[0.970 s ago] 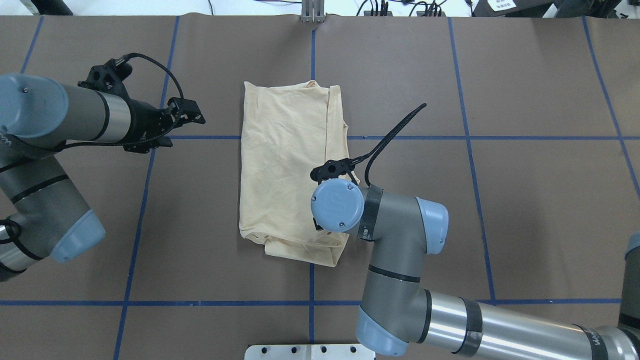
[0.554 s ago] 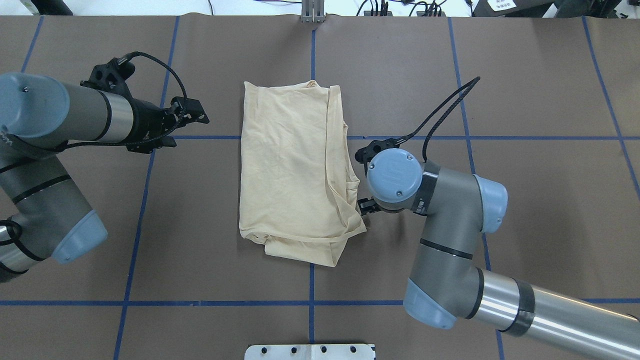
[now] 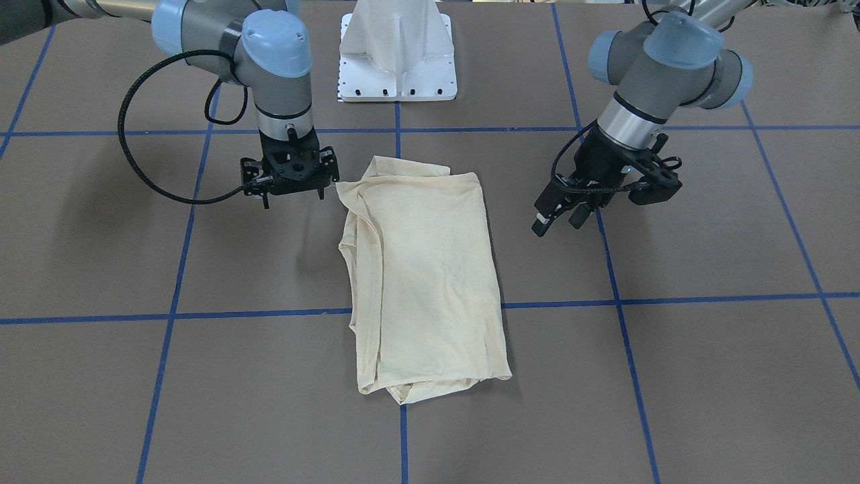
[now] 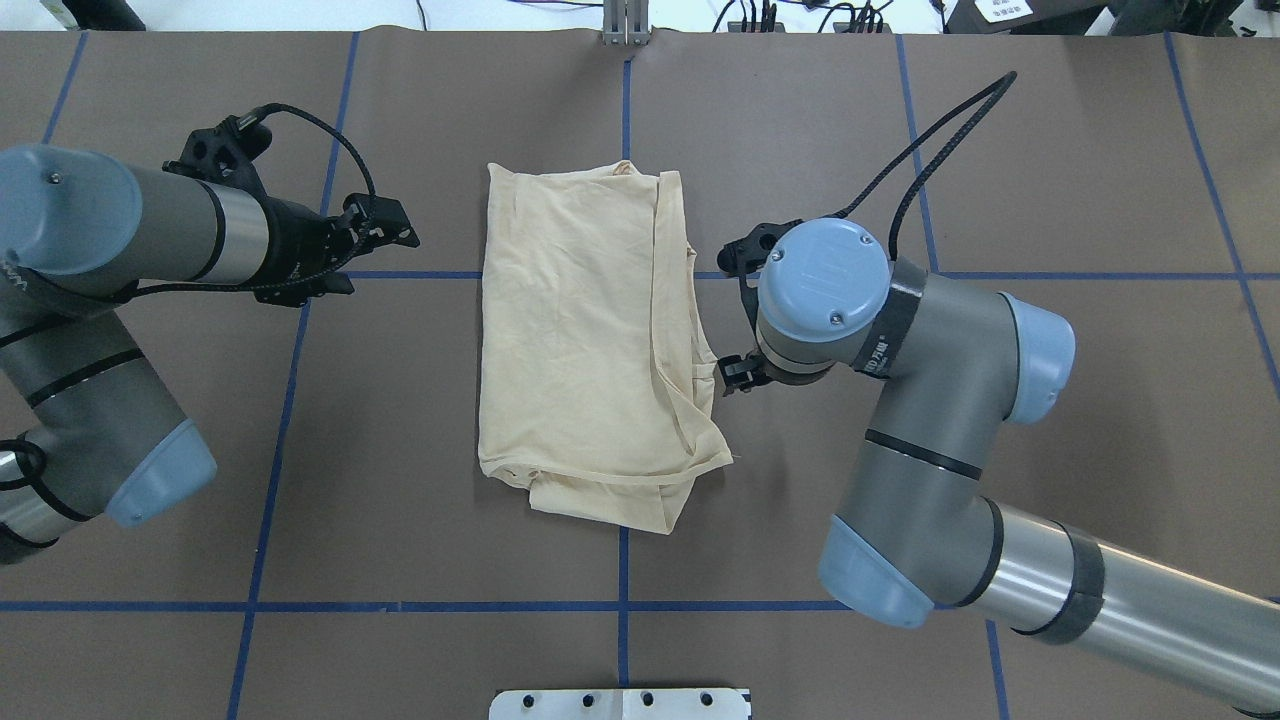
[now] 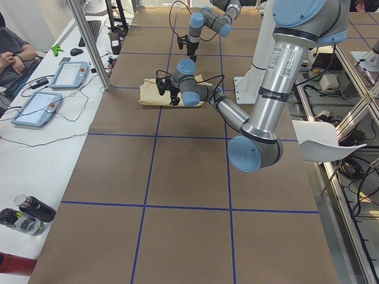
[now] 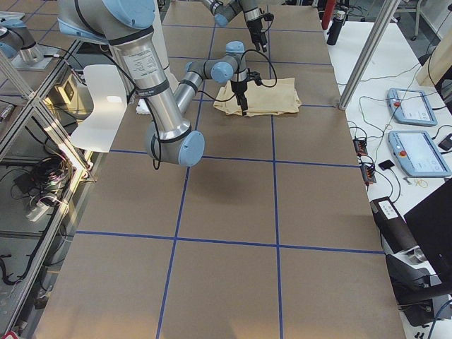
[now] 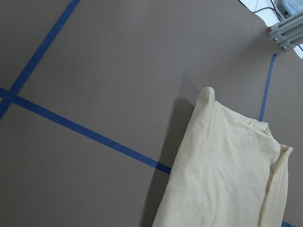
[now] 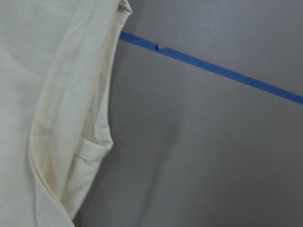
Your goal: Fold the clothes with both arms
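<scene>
The right gripper (image 3: pixel 293 197) is hanging with its jaws spread and gripping nothing, just beside the shirt's edge on the robot's right. Its wrist camera is looking down on a hemmed edge of cloth and a strip of blue tape (image 8: pixel 213 68). The left gripper (image 3: pixel 559 222) is also standing parted and empty, tilted above the table on the other side of the shirt and clear of it.

Between the two grippers, one pale cream-yellow shirt (image 3: pixel 423 282) is lying folded into a long, narrow stack of layers. It is resting flat on the brown table (image 3: pixel 705 370), across a crossing of the blue tape lines. One long side is showing doubled edges, and the end far from the robot is showing a loose tuck.

Two arms are reaching in, the right arm (image 3: pixel 269 60) and the left arm (image 3: pixel 665 60), one on each side of the single white pedestal base (image 3: pixel 398 60).

On the side bench, two tablets (image 5: pixel 74 74) are lying and two dark bottles (image 5: pixel 32 208) are standing.
</scene>
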Available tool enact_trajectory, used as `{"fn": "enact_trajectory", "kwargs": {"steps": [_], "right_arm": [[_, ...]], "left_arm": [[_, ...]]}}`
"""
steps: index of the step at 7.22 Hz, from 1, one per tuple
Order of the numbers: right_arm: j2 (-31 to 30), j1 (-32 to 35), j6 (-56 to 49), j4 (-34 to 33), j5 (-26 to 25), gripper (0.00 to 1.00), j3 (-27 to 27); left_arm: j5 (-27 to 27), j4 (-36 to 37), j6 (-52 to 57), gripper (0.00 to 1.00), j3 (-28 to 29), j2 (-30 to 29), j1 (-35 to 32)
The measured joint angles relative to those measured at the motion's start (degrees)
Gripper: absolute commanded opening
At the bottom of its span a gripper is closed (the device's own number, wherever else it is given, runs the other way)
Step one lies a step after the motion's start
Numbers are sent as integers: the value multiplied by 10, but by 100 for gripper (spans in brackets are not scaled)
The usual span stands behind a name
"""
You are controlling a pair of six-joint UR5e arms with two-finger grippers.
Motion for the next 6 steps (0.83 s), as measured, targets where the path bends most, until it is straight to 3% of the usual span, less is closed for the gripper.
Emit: {"fn": "enact_trajectory", "kwargs": {"steps": [1,3,5,6], "right_arm": [[21,1,3,62,-4,98,-49],[50,0,10,181,-8,84,-139],[86,-3,17,205,-16,61,-187],[95,-5,18,207,-18,61,-198]], "left_arm": [[0,-1,1,100,2,0,0],[0,-2,3,100,4,0,0],[0,-3,4,100,6,1,0],[0,-3,5,100,6,1,0]]}}
